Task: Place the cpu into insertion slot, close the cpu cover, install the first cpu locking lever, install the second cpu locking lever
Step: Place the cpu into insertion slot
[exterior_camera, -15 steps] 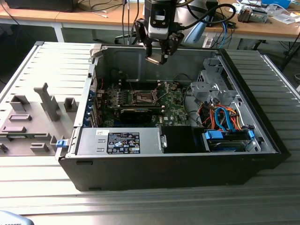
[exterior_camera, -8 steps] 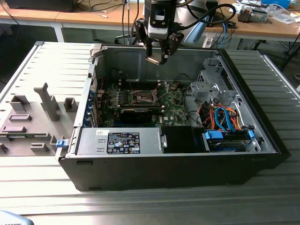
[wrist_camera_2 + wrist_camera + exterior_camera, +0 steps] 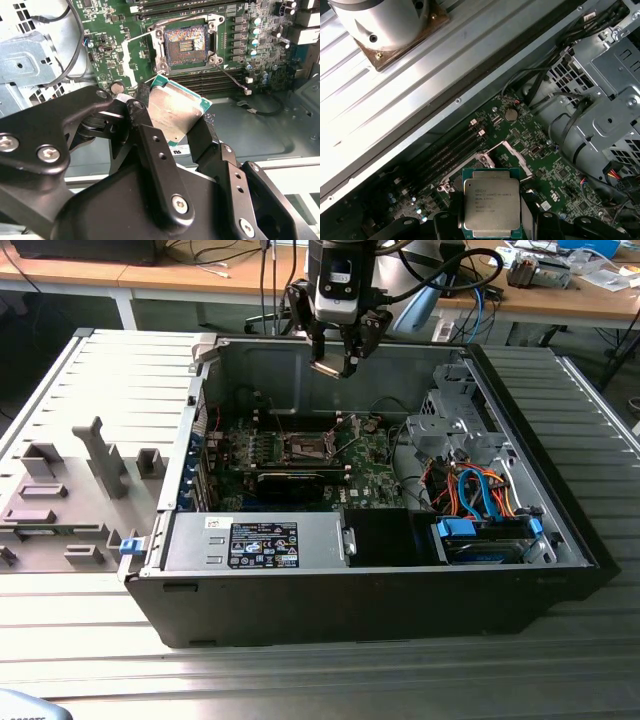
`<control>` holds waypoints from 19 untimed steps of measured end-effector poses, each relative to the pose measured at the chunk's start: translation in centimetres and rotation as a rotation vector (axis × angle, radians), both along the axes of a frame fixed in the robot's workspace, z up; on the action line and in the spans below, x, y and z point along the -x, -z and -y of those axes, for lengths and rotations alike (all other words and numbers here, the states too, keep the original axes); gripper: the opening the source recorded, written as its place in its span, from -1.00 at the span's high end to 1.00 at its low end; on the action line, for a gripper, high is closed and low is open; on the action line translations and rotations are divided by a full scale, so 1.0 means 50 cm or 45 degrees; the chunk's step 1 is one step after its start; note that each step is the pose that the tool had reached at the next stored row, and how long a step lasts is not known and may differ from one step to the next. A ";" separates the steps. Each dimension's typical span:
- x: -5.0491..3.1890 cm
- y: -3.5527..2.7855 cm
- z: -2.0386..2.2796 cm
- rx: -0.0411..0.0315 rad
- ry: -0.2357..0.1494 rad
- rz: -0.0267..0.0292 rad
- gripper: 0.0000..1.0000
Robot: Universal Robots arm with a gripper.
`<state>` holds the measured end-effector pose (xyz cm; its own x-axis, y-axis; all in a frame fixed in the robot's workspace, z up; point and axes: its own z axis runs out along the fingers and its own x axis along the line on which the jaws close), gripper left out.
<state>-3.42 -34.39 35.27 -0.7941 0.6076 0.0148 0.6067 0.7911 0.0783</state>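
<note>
Silvery cpu point(image 3: 491, 205) hangs in end effector point(image 3: 337, 362) above case point(image 3: 350, 610) (insertion slot point(image 3: 186, 44) uncovered).

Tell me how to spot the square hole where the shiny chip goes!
Look inside the open computer case for the green motherboard on its floor. Near the board's middle sits the insertion slot, a dark square recess with a silvery rim, not long and thin like the black memory slots nearby.
</note>
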 end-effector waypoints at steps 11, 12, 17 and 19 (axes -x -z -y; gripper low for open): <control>0.000 0.000 0.0000 0.0002 0.015 0.0000 -0.09; 0.000 0.000 0.0000 0.0003 0.016 -0.0001 -0.09; 0.000 0.000 0.0000 0.0004 0.024 0.0000 -0.09; 0.000 0.000 0.0000 0.0004 0.026 0.0000 -0.09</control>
<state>-3.42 -34.39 35.27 -0.7813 0.6240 0.0146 0.6230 0.7783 0.0781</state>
